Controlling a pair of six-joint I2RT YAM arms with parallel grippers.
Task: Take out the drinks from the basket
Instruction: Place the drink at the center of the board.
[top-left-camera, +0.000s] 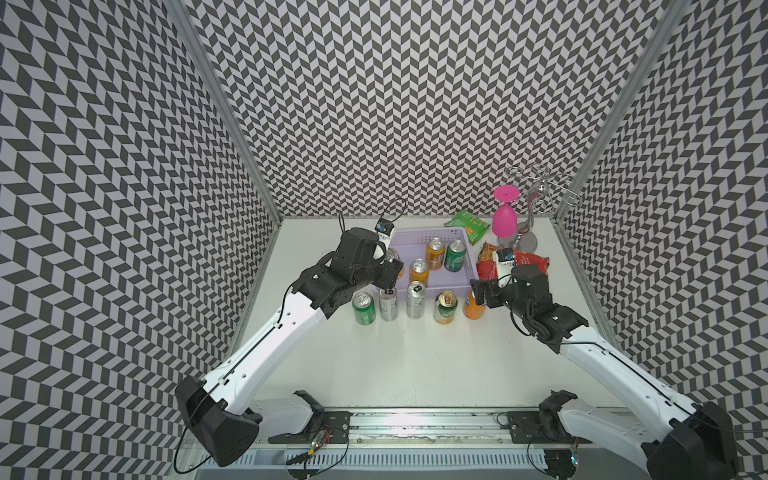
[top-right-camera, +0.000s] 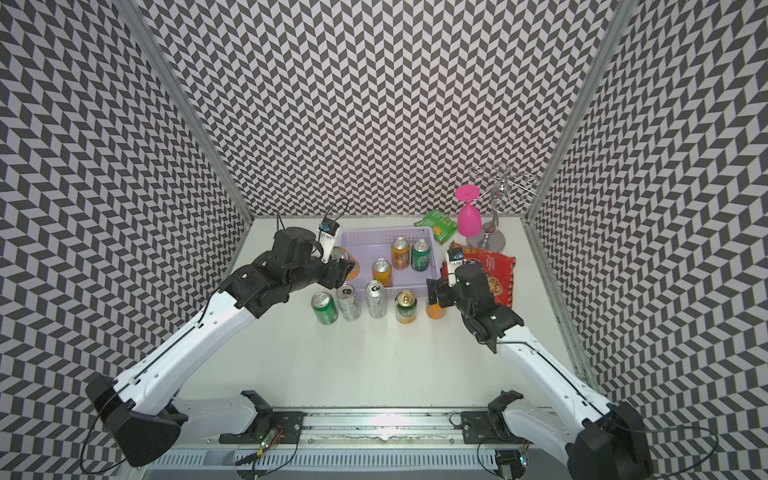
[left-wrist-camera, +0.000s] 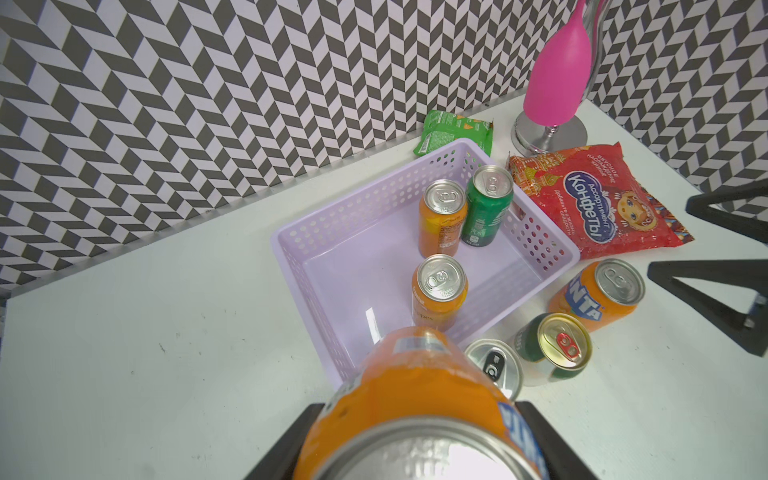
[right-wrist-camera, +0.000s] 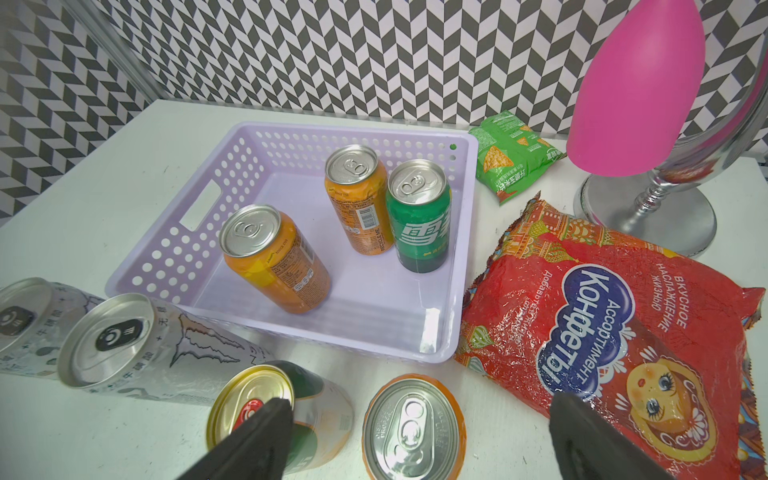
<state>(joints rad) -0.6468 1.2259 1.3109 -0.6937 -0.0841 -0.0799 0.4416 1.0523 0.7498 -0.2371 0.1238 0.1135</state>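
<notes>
Clenching an orange can (left-wrist-camera: 409, 386), left claw (left-wrist-camera: 419, 453) could topple the centre-frame silver can (top-left-camera: 388, 305) when lowering; right claw (right-wrist-camera: 419, 403) gapes, empty.

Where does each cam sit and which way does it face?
Top views: high over the robot's base end, tilted down toward basket; left arm, right arm show.
Left wrist: behind left claw, facing basket; fingers grip orange can.
Right wrist: behind open right claw, facing basket; both fingers show.
Shared: both wrists see the basket's three cans.
</notes>
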